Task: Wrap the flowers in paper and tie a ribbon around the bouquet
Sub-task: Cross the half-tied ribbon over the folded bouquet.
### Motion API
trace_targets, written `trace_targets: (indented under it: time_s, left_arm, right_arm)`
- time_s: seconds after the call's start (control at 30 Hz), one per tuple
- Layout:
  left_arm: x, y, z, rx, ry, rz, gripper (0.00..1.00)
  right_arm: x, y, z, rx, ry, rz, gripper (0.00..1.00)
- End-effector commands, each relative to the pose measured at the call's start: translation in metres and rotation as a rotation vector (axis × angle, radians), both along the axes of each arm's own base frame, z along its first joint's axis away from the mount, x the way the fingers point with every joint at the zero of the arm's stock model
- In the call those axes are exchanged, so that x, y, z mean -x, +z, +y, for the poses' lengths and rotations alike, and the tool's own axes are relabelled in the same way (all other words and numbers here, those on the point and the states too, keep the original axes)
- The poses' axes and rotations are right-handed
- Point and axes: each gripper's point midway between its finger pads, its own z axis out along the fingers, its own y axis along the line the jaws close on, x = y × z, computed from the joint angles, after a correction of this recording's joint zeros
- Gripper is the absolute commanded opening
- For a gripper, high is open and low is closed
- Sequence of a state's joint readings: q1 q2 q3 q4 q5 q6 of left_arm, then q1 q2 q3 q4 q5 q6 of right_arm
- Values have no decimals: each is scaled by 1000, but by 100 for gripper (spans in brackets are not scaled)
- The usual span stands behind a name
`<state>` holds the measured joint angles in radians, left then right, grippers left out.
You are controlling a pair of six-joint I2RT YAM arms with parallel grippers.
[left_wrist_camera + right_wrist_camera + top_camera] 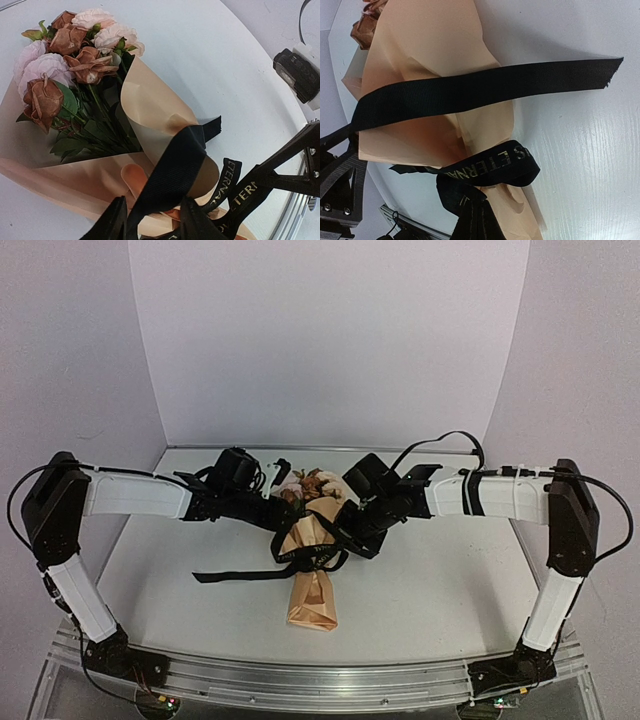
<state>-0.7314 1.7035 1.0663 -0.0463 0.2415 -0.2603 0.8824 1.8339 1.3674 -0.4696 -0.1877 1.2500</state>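
Ribbon (470, 92) | right-wrist: right gripper (470, 210) clamps it | left-wrist: left gripper (152, 222) half-open astride it

A white desk (440, 580) with a faintly glossy painted top filled the booth. A plain pale back wall (330, 340) met a left wall (60, 360) and a right wall (590, 360) of the same lavender-white. An aluminium rail (320, 675) ran along the near edge. Light was soft and even, casting faint shadows.

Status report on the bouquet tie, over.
Right end effector shut on ribbon. Left end effector straddles ribbon, grip unclear. Ribbon crosses bouquet, one end loose on table. Nothing blocking.
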Motion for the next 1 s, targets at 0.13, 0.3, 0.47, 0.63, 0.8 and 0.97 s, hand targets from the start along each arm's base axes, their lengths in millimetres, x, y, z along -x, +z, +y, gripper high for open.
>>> trace_targets:
  time_s: [0.13, 0.3, 0.47, 0.63, 0.8, 0.97]
  left_arm:
    - [-6, 15, -11, 53, -43, -15, 16]
    - [-11, 30, -2, 71, 6, -56, 1]
    - [-14, 59, 13, 124, 55, -131, 0]
    - [23, 97, 13, 255, -92, -225, 0]
    - [91, 121, 1, 364, -395, -317, 1]
    - [142, 103, -29, 218, -601, -419, 0]
  right_arm:
    - [-7, 6, 6, 2, 9, -30, 0]
    - [-7, 5, 7, 4, 12, -30, 0]
    - [-13, 6, 10, 5, 17, -37, 0]
    - [-26, 8, 18, -21, 43, -33, 0]
    - [-43, 10, 28, -69, 92, -22, 0]
    - [-56, 13, 39, -114, 135, -30, 0]
